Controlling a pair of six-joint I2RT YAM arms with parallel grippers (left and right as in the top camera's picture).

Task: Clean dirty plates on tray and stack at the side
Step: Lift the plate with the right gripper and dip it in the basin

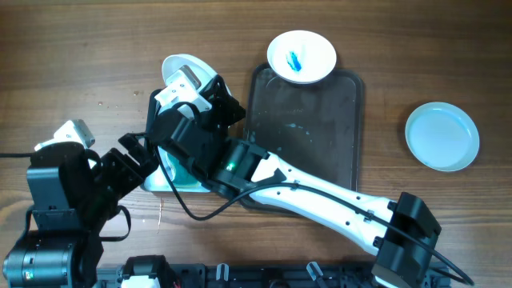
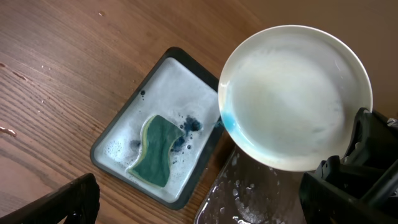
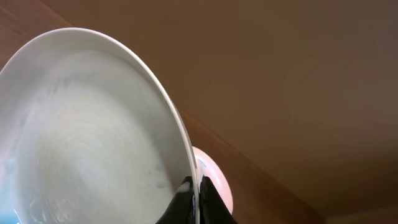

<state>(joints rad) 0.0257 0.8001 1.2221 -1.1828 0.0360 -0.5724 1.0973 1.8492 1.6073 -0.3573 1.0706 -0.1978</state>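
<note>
My right gripper [image 3: 196, 198] is shut on the rim of a white plate [image 3: 93, 137], holding it tilted in the air left of the dark tray [image 1: 320, 136]. In the left wrist view this plate [image 2: 295, 96] looks almost white, with a faint blue trace at its left edge. A second plate [image 1: 301, 56] with a blue smear sits at the tray's far end. A third, pale plate [image 1: 442, 136] lies on the table to the right. My left gripper [image 2: 202, 208] is open and empty, left of the held plate.
A small black-rimmed tray [image 2: 118, 134] with soapy water holds a green sponge [image 2: 155, 149] and blue specks, left of the dark tray's wet surface [image 2: 249, 199]. The right arm [image 1: 320, 196] crosses the dark tray's near end.
</note>
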